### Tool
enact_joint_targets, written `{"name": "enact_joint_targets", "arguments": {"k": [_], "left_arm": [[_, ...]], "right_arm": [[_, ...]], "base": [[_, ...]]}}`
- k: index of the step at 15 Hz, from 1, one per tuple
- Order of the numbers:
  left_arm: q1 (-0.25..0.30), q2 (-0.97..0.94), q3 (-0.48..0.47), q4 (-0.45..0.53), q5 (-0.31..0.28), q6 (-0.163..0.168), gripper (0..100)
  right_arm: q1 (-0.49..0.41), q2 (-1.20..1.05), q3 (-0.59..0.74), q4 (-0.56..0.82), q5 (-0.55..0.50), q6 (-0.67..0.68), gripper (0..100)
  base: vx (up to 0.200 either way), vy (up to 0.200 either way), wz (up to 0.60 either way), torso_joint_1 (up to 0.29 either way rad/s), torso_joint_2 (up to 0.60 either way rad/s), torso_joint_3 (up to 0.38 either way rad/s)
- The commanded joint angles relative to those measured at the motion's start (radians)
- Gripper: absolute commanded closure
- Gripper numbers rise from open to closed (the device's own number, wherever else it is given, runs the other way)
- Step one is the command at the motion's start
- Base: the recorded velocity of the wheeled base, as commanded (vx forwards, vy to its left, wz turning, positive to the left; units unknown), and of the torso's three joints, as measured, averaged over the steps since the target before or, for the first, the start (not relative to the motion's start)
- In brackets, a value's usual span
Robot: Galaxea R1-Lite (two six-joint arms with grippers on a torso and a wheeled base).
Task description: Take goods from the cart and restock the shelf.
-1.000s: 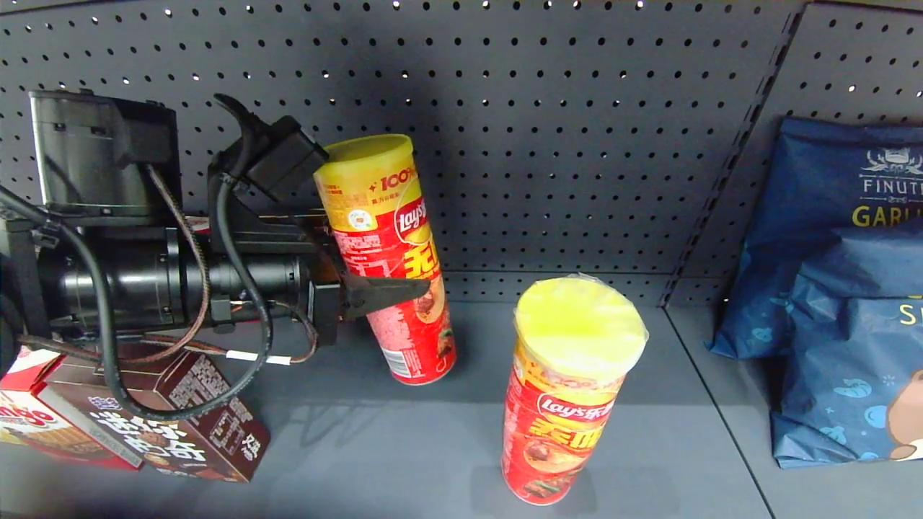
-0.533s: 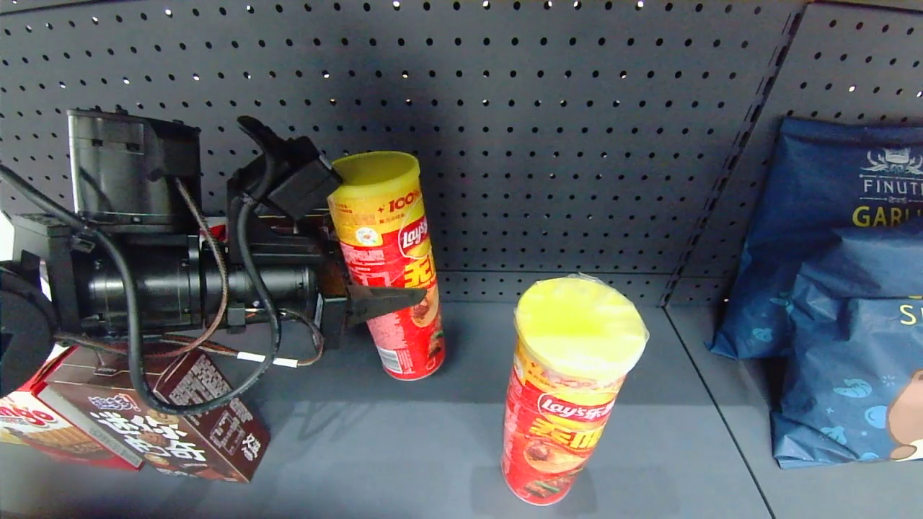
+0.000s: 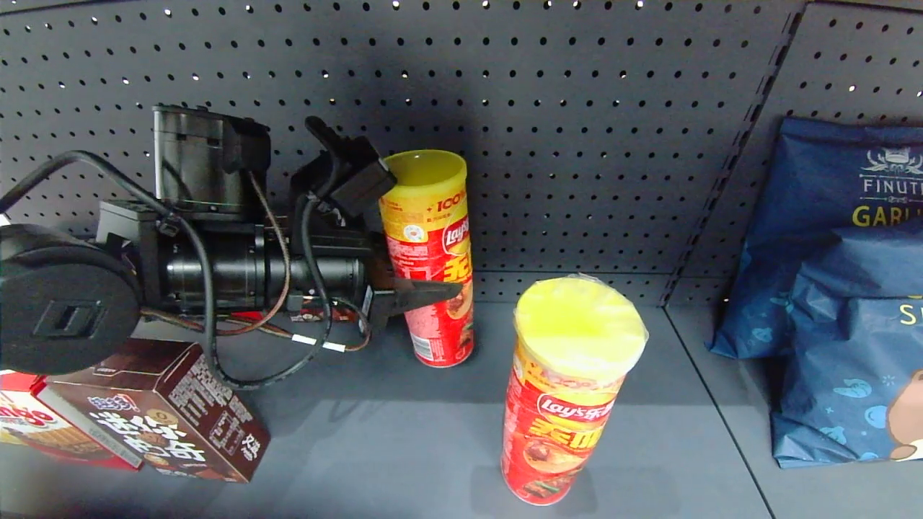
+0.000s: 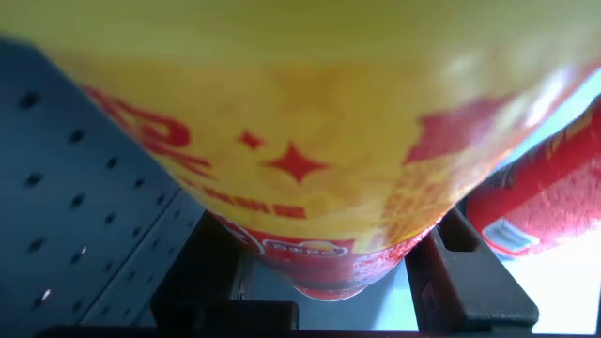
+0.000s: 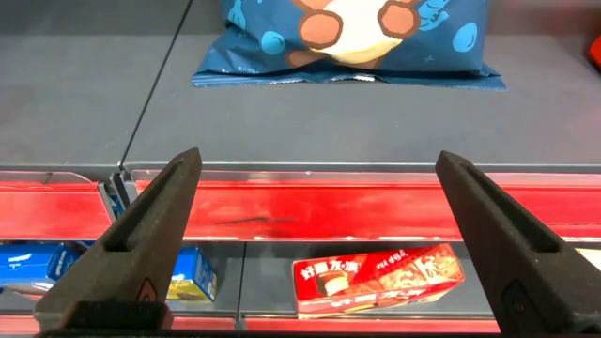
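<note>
Red and yellow, the held chip can (image 3: 431,238) sits left of centre in the head view, close to the perforated back panel (image 3: 577,144) and nearly upright. Its base is at the shelf (image 3: 404,440) board; whether it touches cannot be told. The left hand (image 3: 436,292) comes in from the left of the frame and is clamped on the can's lower half, one dark finger (image 3: 422,294) across its front. In the left wrist view the same can (image 4: 310,141) spans the frame between the two fingers (image 4: 470,272).

A second chip can (image 3: 570,389) stands upright lower and to the right, apart from the held one. A brown box (image 3: 166,418) lies at lower left with a red box (image 3: 21,425) beside it, and blue snack bags (image 3: 844,288) lean at the right edge.

In the right wrist view the right hand (image 5: 319,161) is spread wide with nothing in it, over a grey shelf with a red rail (image 5: 310,211), a blue bag (image 5: 357,38) at top centre and a red carton (image 5: 376,277) below.
</note>
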Motion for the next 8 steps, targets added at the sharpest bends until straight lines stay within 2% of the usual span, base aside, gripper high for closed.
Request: {"name": "enact_joint_targets", "arguments": {"k": [1,4,6,8], "left_arm": [[-0.018,0.030,-0.006,-0.001,0.000,0.002,100],[-0.042,0.044,-0.008,-0.005,-0.001,0.004,100],[-0.053,0.079,-0.011,-0.062,-0.001,-0.001,100],[-0.072,0.117,-0.026,-0.077,-0.001,-0.001,100]], "right_arm": [[0.000,0.003,0.000,0.000,0.000,0.000,0],[0.000,0.003,0.000,0.000,0.000,0.000,0],[0.000,0.003,0.000,0.000,0.000,0.000,0],[0.000,0.003,0.000,0.000,0.000,0.000,0]], "base": [[0.000,0.000,0.00,0.000,0.00,0.000],[0.000,0.000,0.00,0.000,0.00,0.000],[0.000,0.000,0.00,0.000,0.00,0.000],[0.000,0.000,0.00,0.000,0.00,0.000]]}}
